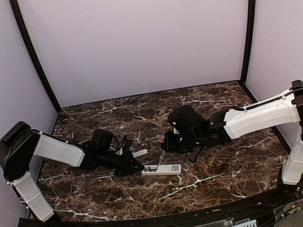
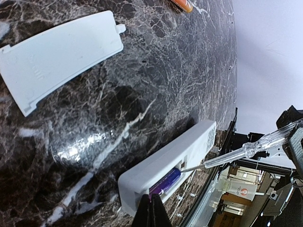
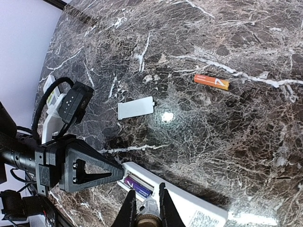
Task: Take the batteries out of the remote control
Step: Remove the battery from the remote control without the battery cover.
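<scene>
The white remote control lies face down with its battery bay open. One dark purple battery sits in the bay, also seen from the right wrist. An orange battery lies loose on the marble, far from the remote. My left gripper is shut, with its tips against the remote's near end. My right gripper is shut on a clear-handled screwdriver. The screwdriver's metal tip reaches into the bay at the purple battery's far end.
The white battery cover lies flat on the marble table, a short way behind the remote. The left arm's black fingers are close beside the right gripper. The table's front rail runs just beyond the remote.
</scene>
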